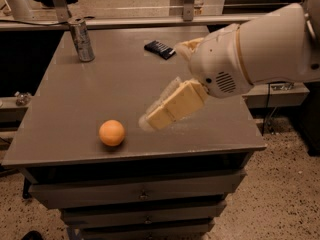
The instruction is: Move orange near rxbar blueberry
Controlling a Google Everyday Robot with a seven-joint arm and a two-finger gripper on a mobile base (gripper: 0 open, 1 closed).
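Observation:
The orange is a small round bright fruit near the front edge of the grey table, left of centre. The rxbar blueberry is a flat dark navy bar lying at the back of the table, right of centre. My gripper with cream-coloured fingers reaches in from the right on a large white arm. It hovers above the table just right of the orange, apart from it. It holds nothing that I can see.
A tall silver can stands at the table's back left corner. Drawers sit under the tabletop. A metal rail runs behind the table. Speckled floor lies to the right.

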